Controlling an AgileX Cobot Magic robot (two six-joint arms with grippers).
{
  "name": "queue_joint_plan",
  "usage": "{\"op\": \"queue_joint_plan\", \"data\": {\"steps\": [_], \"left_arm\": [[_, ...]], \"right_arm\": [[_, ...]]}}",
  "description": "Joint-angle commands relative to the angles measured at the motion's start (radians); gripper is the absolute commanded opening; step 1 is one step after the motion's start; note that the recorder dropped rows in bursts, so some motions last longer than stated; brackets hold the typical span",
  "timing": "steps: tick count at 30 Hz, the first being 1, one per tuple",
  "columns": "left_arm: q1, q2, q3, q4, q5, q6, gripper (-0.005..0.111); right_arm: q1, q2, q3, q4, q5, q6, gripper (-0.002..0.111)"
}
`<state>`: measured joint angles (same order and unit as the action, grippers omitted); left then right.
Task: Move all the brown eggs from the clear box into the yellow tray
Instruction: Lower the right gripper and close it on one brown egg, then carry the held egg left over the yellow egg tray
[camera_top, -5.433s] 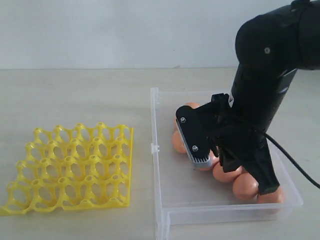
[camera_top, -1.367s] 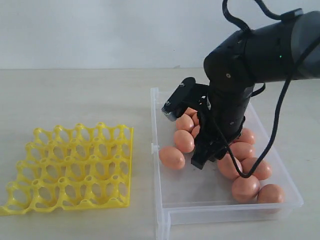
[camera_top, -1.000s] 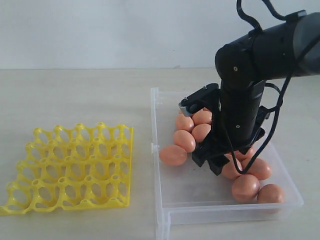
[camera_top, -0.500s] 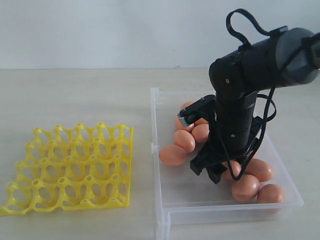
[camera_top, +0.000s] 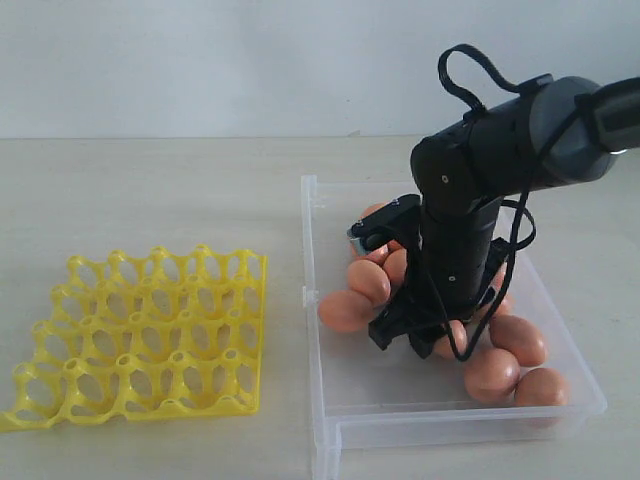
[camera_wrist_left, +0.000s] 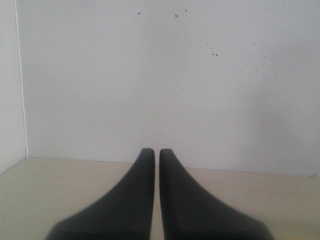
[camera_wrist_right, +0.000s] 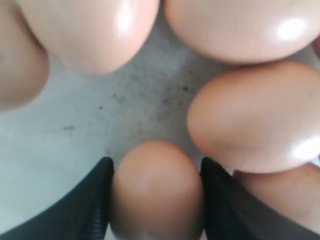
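Brown eggs (camera_top: 345, 310) all down in the clear box (camera_top: 312, 400), spread from the left wall through the middle to the front right. None in the yellow tray (camera_top: 262, 320) yet, off to the left and well apart from the box. Looks like the picking-up step for the very first egg. Right gripper (camera_wrist_right: 156, 175) low inside the box, black fingers (camera_wrist_right: 95, 200) snug on both sides of one egg (camera_wrist_right: 156, 200), so closed on it. That egg right down by the box floor, with other eggs close beside it, one just about touching. Next, most likely: lift slowly and straight up, with a soft squeeze and no bumping the neighbours, then across over the box wall to a tray cup. Left gripper (camera_wrist_left: 156, 155) far from all this, facing a white wall (camera_wrist_left: 160, 75), fingers almost together, holding nothing.
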<state>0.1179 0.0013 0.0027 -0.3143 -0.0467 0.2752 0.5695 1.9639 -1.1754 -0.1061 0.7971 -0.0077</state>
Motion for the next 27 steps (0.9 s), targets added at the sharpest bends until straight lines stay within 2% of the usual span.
{"op": "queue_joint_plan", "data": {"steps": [1,4,5,9,12,15,18,20,25,27], "left_arm": [[0.001,-0.001,-0.003,-0.005,-0.006,0.003,0.004],[0.001,-0.001,-0.003,-0.005,-0.006,0.003,0.004],[0.001,-0.001,-0.003,-0.005,-0.006,0.003,0.004],[0.001,-0.001,-0.003,-0.005,-0.006,0.003,0.004],[0.001,-0.001,-0.003,-0.005,-0.006,0.003,0.004],[0.001,-0.001,-0.003,-0.005,-0.006,0.003,0.004],[0.001,-0.001,-0.003,-0.005,-0.006,0.003,0.004],[0.001,-0.001,-0.003,-0.005,-0.006,0.003,0.004],[0.001,-0.001,-0.003,-0.005,-0.006,0.003,0.004],[0.001,-0.001,-0.003,-0.005,-0.006,0.003,0.004]], "right_arm": [[-0.003,-0.003,0.006,-0.011,-0.110,0.068,0.000],[-0.003,-0.038,0.078,-0.011,-0.355,0.207,0.000],[-0.003,-0.058,0.125,-0.011,-0.486,0.271,0.000],[-0.003,-0.124,0.372,-0.006,-1.173,0.454,0.000],[-0.003,-0.131,0.548,0.062,-1.646,0.436,0.000],[-0.003,-0.124,0.684,0.115,-1.997,0.381,0.000],[-0.003,-0.137,0.726,0.106,-2.018,0.363,0.000],[-0.001,-0.137,0.716,0.028,-2.018,0.340,0.000],[0.001,-0.137,0.617,-0.211,-2.018,0.326,0.000],[0.020,-0.137,0.572,-0.231,-2.018,0.339,0.000]]}}
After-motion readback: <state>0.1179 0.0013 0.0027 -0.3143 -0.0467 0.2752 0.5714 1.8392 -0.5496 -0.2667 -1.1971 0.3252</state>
